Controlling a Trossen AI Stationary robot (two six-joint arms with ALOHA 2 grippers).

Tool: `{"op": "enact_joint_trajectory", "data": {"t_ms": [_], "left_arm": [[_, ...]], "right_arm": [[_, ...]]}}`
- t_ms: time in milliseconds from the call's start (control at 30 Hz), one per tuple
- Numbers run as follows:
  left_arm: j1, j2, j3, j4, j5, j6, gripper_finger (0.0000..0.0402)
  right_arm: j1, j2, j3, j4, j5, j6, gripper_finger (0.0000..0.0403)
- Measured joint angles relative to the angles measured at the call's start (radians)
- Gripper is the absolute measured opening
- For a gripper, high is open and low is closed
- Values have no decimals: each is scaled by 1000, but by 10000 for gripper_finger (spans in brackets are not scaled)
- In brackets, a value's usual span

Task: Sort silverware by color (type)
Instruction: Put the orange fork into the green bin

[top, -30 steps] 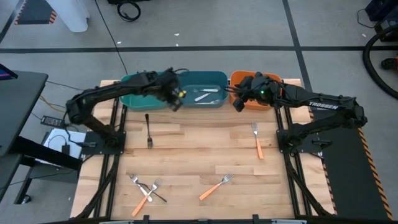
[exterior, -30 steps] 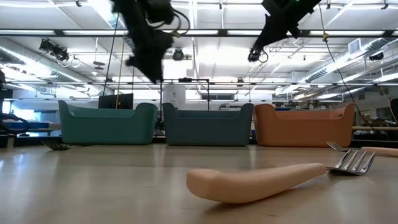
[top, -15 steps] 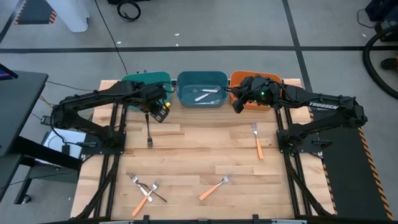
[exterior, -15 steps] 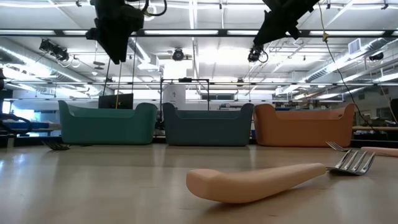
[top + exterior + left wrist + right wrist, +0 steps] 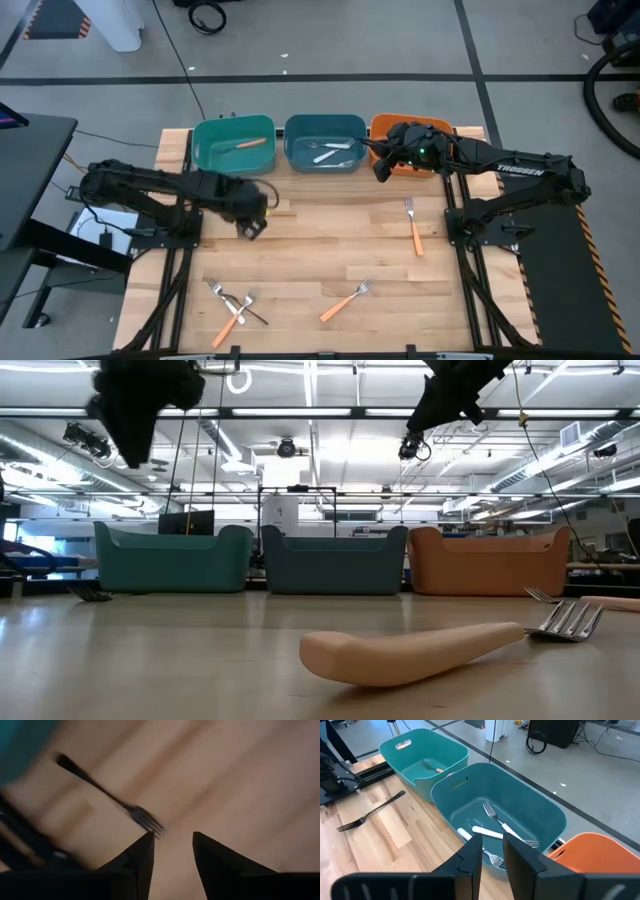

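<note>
Left gripper [image 5: 250,222]: fingers [image 5: 137,857] parted, empty, above the black fork [image 5: 107,800] on the table [image 5: 330,240]; it has swung down from the bins since a second ago. Right gripper [image 5: 382,170]: fingers [image 5: 472,855] slightly apart, empty, unmoved between blue bin [image 5: 325,143] and orange bin [image 5: 408,158]. Bins: three, including green bin [image 5: 233,145] with one orange-handled piece. Blue bin: three silver forks [image 5: 507,827]. Table: three orange-handled forks [image 5: 413,226], one silver, two black.

grey taped floor [image 5: 400,40], bright, perhaps fluorescent, ceiling lights [image 5: 330,455]
</note>
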Motion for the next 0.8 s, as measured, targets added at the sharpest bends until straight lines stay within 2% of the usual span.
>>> {"op": "enact_joint_trajectory", "data": {"t_ms": [200,300,467,667,800], "left_arm": [[-230,0,0,121,35,-326,143],[-340,6,0,188,39,-440,143],[-491,29,0,206,34,-567,143],[-626,102,1,248,35,-649,151],[-675,174,0,315,35,-743,153]], "right_arm": [[0,0,0,3,-6,-10,85],[0,0,0,6,-50,-24,85],[7,0,0,10,-125,20,85],[45,0,0,14,-126,92,85],[83,0,0,6,-125,104,85]]}}
